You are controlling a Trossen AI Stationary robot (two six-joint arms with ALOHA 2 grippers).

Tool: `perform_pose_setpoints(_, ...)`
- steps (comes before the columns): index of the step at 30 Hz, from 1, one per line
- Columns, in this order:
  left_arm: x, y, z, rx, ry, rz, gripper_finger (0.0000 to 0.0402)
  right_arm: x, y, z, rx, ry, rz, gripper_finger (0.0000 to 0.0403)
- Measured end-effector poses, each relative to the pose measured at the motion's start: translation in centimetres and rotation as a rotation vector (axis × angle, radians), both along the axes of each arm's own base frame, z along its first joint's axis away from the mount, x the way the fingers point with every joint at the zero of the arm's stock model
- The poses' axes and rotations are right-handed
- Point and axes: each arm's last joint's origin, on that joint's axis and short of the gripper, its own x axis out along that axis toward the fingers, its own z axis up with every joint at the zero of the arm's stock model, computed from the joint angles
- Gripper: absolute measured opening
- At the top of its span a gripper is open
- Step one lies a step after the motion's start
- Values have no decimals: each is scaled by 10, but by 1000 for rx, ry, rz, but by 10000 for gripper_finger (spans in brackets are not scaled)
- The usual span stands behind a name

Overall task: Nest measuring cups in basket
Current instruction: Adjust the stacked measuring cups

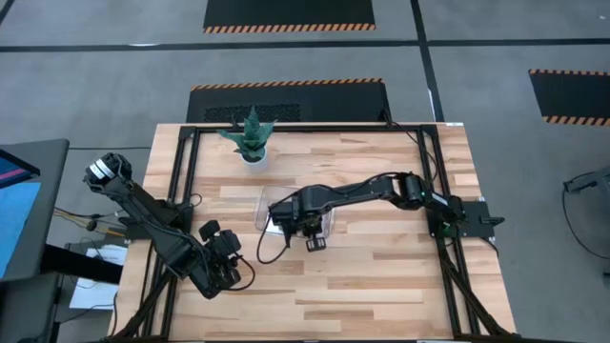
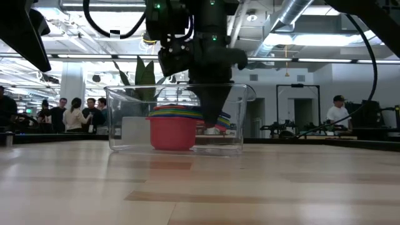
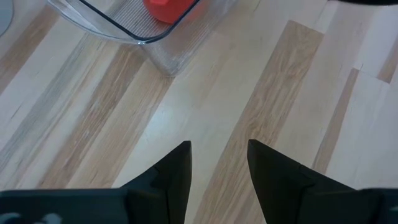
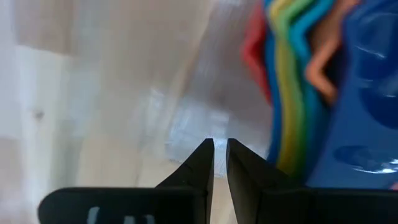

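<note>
Parked well clear of the basket (image 1: 297, 213), left gripper (image 3: 217, 163), fingers spread, empty. Nested inside the basket, measuring cups (image 2: 174, 127), red outermost. Lowered into the basket beside that stack, right gripper (image 4: 220, 155), fingers nearly pressed together, pinching nothing visible. Seemingly finished, only withdrawal left.

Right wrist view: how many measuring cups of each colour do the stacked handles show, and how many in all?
Red cup: 1
Yellow cup: 1
Green cup: 1
Orange cup: 1
Blue cups, in differing shades: 3
Total: 7 cups, nested in the basket.
</note>
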Motion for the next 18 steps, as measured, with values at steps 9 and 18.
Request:
perform_pose_setpoints(9,0,0,0,0,0,-1,143,1,-10,0,-110,-12,-134,66)
perform_pose_setpoints(18,0,0,0,1,0,-1,143,-2,-3,0,-97,18,-65,66)
